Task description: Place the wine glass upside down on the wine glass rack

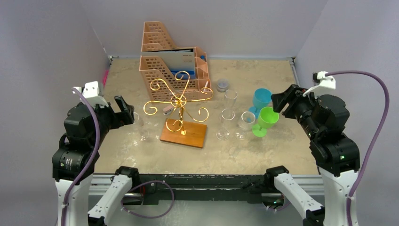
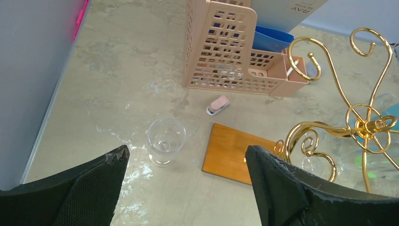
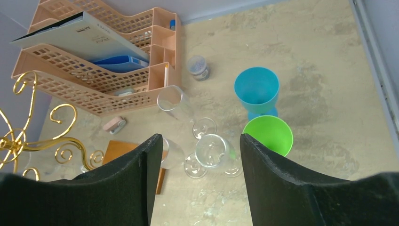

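Judging from how things lie, nothing of the task is done. The gold wire wine glass rack [image 1: 180, 100], with its curled scroll arms and brown wooden base, carries no glass.

A clear stemmed wine glass [image 2: 164, 139] stands upright on the beige mottled counter [image 1: 263, 70], just left of the rack's base. It sits below and ahead of the left claw [image 2: 187, 153], whose fingers are spread apart and hold nothing.

The right claw [image 3: 198, 141] is also spread and empty. It hovers above 3 more clear glasses [image 3: 214, 149], with a blue plastic goblet [image 3: 256, 90] and a green plastic goblet [image 3: 268, 135] beside them.

All the work is left: grasp a glass, lift it, turn it over, and slide its foot into a scroll arm.
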### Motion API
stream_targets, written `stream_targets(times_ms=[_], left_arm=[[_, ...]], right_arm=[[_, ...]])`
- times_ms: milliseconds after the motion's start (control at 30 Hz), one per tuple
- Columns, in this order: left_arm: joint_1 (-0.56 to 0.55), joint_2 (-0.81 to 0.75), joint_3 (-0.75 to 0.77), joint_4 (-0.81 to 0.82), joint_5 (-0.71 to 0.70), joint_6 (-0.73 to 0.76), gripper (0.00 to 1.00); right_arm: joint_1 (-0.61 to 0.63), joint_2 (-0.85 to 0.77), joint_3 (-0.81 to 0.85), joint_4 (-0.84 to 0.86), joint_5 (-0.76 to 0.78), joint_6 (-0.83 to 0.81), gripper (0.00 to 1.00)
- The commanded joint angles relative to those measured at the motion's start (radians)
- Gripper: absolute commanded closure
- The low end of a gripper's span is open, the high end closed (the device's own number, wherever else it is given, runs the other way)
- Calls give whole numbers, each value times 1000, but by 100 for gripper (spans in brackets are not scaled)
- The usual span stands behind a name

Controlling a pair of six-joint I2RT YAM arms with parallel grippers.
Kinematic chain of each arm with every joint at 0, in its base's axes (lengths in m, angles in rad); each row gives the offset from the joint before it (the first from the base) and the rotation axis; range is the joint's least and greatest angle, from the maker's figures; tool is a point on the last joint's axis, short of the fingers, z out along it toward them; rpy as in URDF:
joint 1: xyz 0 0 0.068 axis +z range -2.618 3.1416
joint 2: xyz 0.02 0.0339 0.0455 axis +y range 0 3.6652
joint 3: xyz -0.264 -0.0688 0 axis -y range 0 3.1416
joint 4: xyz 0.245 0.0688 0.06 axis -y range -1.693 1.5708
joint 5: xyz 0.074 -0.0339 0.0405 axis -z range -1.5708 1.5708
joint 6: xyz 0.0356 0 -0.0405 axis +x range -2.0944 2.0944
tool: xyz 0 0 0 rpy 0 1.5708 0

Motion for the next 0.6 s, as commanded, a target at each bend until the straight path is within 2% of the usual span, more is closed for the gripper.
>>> stream_targets(times_ms=[0,133,300,433,500,567], left_arm=[[1,-23,-33,-18,-1,-72,6],[2,-33,-71,-118,-90,-203,6],[1,-45,-148,-133,-106,-324,6],[2,6,-177,-160,-139,-391,10],[1,35,-187,-175,-174,-417,13],[1,63,-183,-187,-201,-441,17]], right_arm=[[4,-23,-26,-26,18,84,33],[4,-47,-81,-18,-21,147,28],[5,-9,-99,-11,-207,174,26],[5,31,-122,-15,-298,180,27],[5,44,-146,9,-339,181,35],[4,55,-174,49,-391,180,48]])
